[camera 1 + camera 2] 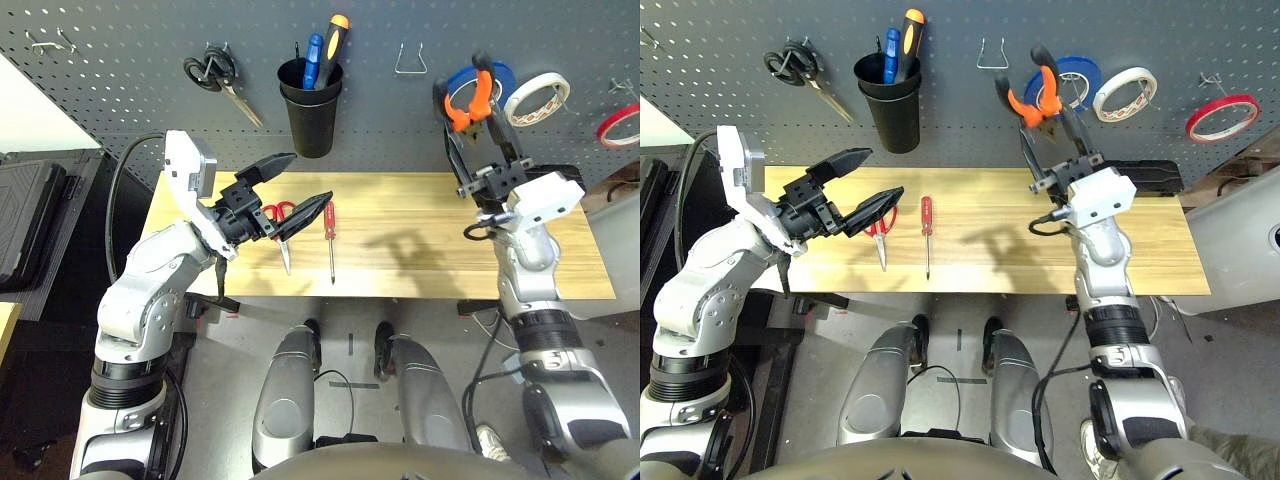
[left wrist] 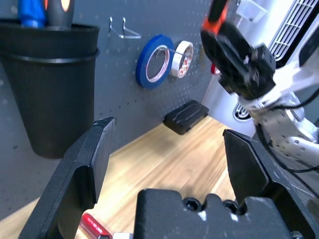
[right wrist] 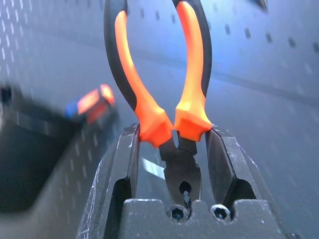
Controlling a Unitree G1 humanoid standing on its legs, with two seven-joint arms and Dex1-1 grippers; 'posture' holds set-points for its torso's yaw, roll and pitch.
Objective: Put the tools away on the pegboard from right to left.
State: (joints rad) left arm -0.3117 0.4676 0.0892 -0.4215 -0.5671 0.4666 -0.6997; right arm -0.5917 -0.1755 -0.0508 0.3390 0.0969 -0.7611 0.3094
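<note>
Wooden light tabletop (image 1: 400,270) is the landmark. Above its left part the left gripper (image 1: 297,186) hovers with its fingers spread wide, holding nothing. Just under it on the wood lie the red-handled scissors (image 1: 282,224) and, beside them, the red-handled slim screwdriver (image 1: 329,234). Above the tabletop's right part the right gripper (image 3: 172,159) is closed on the orange-and-black-handled pliers (image 1: 466,98) (handles pointing up), held in front of the dark grey perforated pegboard (image 1: 120,110). Farther right the thin red tape ring (image 1: 618,125) hangs on the board.
</note>
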